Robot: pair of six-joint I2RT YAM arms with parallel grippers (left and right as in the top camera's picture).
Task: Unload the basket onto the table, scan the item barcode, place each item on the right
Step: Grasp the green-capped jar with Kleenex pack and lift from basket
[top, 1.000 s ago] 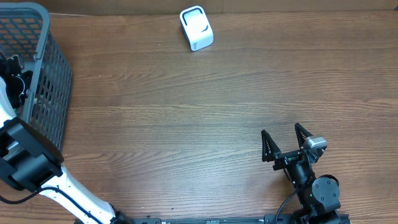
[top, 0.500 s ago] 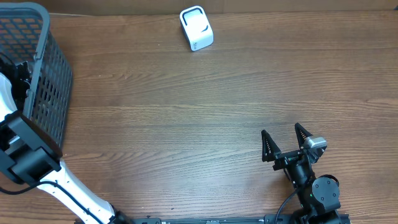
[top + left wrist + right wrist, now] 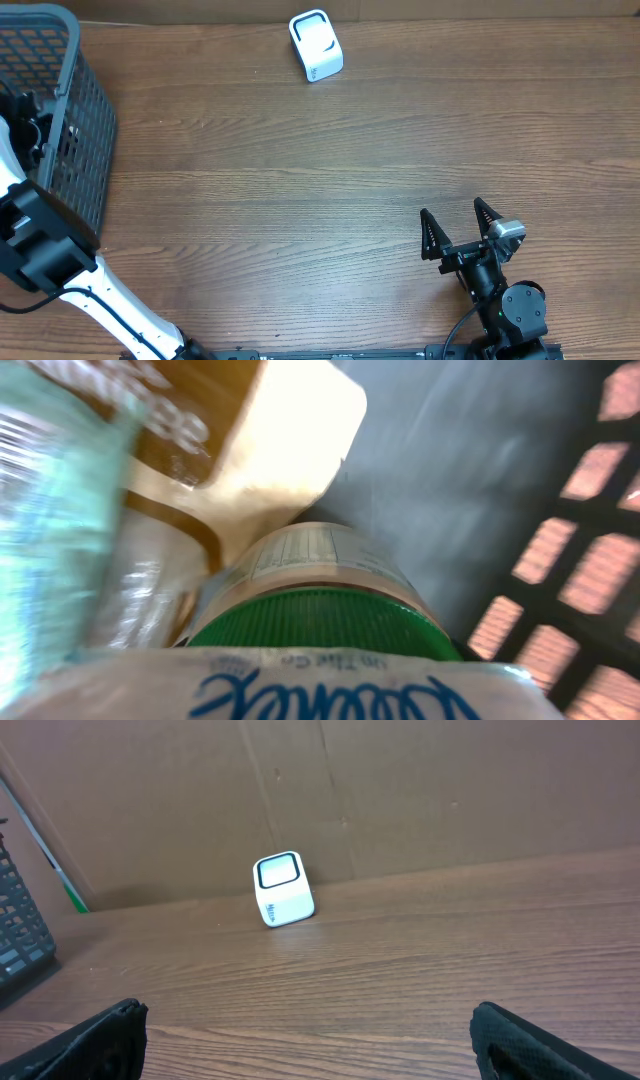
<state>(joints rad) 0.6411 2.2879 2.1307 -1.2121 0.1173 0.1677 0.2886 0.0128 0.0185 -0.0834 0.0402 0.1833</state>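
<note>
My left gripper [image 3: 27, 126] reaches down into the grey mesh basket [image 3: 85, 110] at the table's left edge. In the left wrist view a white tissue pack with blue lettering [image 3: 320, 685] fills the bottom, right against the camera, and hides my fingers. Just beyond it lies a jar with a ribbed green lid [image 3: 320, 622]. No barcode shows. The white scanner [image 3: 316, 45] stands at the table's far edge and shows in the right wrist view as the scanner [image 3: 284, 889]. My right gripper [image 3: 452, 213] rests open and empty near the front edge.
A brown and cream packet [image 3: 260, 450] and a clear crinkled wrapper [image 3: 50, 530] lie in the basket beside the jar. The basket's dark floor [image 3: 480, 480] and mesh wall [image 3: 600, 570] are at the right. A cardboard wall [image 3: 400, 790] backs the table.
My left arm has shifted slightly inside the basket. The right arm and the scanner have not moved.
</note>
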